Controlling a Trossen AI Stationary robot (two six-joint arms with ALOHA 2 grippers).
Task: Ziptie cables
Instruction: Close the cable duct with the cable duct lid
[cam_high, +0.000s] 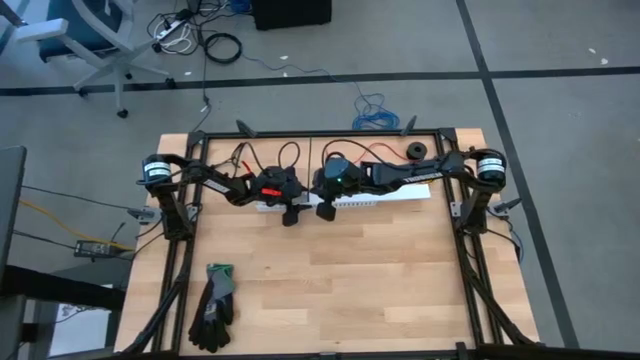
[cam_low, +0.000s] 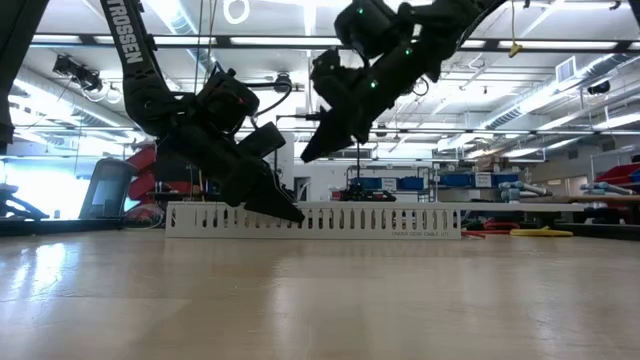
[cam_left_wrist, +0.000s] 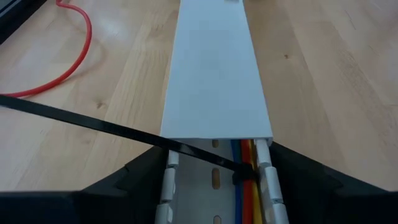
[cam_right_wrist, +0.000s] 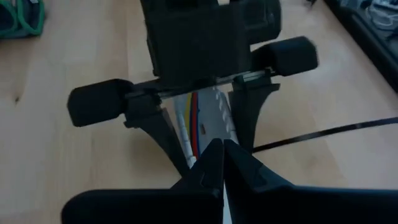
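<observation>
Cables (cam_left_wrist: 245, 186) between left tool (cam_left_wrist: 214, 186) fingers

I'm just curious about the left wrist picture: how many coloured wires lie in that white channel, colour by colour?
Blue wire: 1
Yellow wire: 1
Red wire: 1
Total: 3 visible in the channel, under a black zip tie.

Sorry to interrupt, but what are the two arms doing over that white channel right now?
Both arms are at the white slotted channel at the table's far side. The left gripper straddles its uncovered end, fingers spread, where a black zip tie is looped around the cables. The right gripper hovers opposite, fingers shut.
</observation>
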